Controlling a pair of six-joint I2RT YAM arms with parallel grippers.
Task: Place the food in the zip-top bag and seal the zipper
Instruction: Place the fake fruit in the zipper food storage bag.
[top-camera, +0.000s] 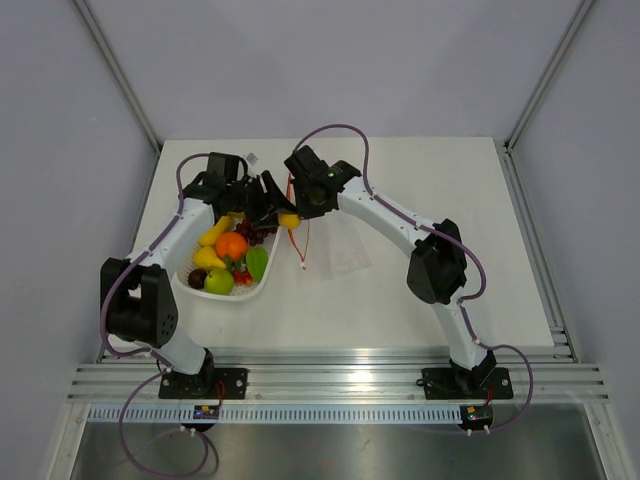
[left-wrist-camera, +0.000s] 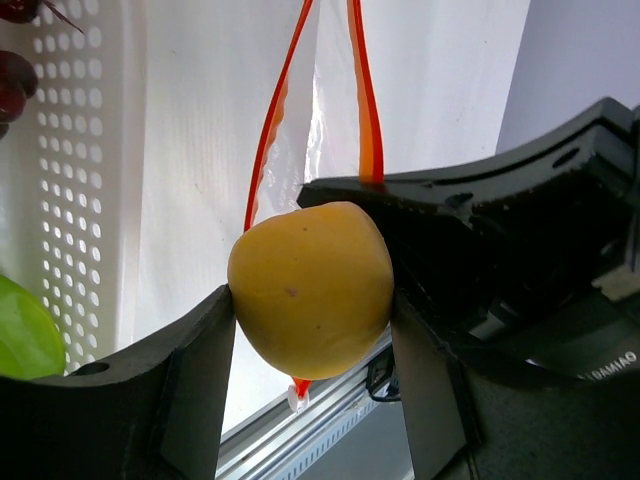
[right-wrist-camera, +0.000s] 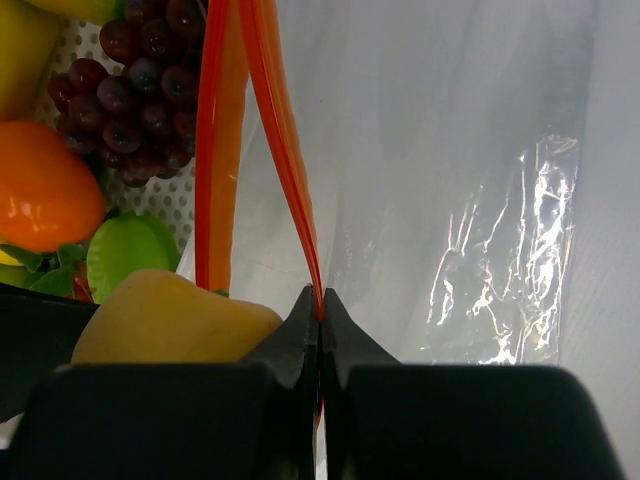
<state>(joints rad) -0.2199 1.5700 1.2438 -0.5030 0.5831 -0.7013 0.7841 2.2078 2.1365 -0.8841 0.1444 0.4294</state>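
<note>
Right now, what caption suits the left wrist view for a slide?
Left tool holds a round yellow fruit at the clear plastic bag's open red-orange zipper.

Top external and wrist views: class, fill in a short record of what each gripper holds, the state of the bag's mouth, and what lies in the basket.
Left gripper: closed on a yellow fruit, at the bag's mouth
Right gripper: shut, pinching one strip of the zipper
Zip-top bag: mouth open, strips parted, looks empty
Basket: grapes, orange, green apple, other fruit
</note>
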